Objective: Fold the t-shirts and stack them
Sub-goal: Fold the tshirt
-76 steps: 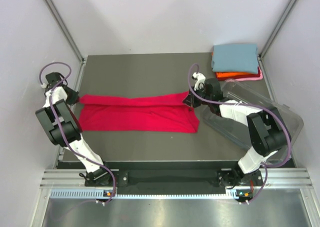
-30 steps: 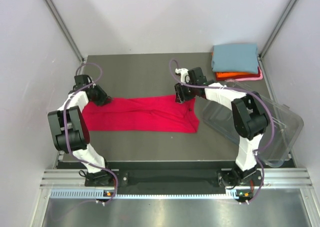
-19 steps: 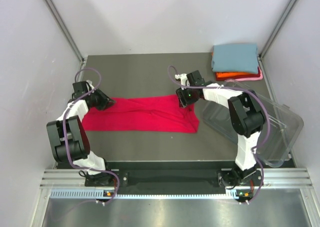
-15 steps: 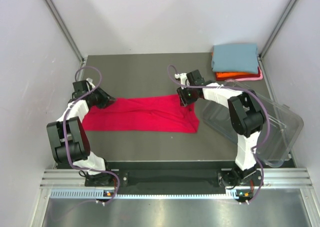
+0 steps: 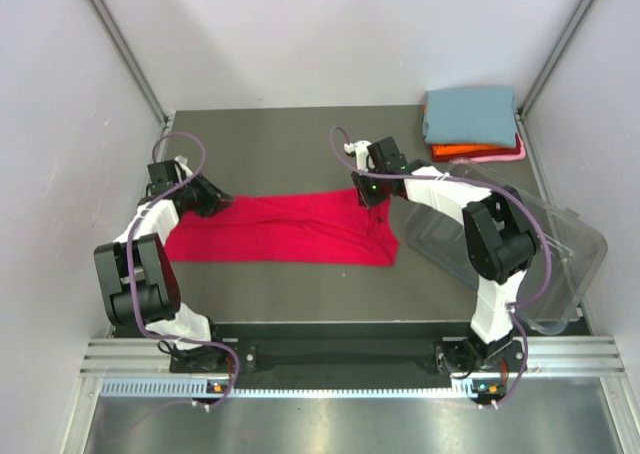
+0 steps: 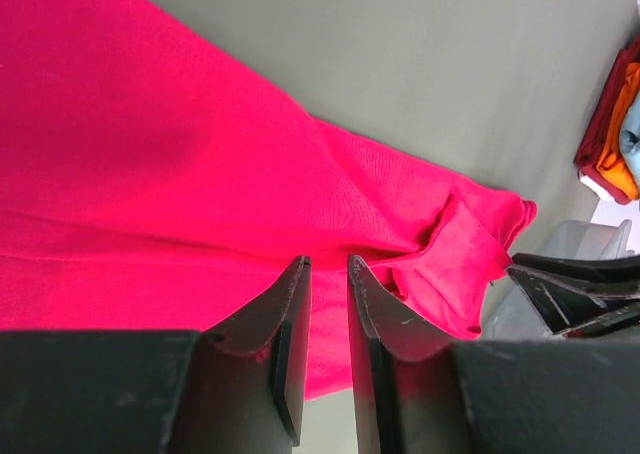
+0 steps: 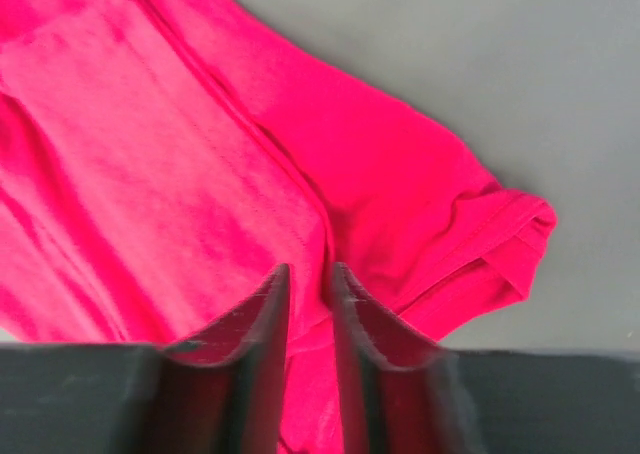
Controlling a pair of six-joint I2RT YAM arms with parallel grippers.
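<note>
Crimson red cloth t-shirt [image 5: 285, 229] is lying mid-frame on the dark grey table [image 5: 290, 144], folded into a long band with its long axis running left to right. A hemmed sleeve cuff is showing at the right end, so the shoulders are probably pointing right.

Left gripper [image 5: 212, 202] is hovering empty above the band's upper left part. Right gripper [image 5: 372, 196] is pinching the upper right, jaws narrow on a ridge of cloth.

Step in hand: crosswise fold. The next move calls for lifting one end level and laying it over the other, edges matched.
</note>
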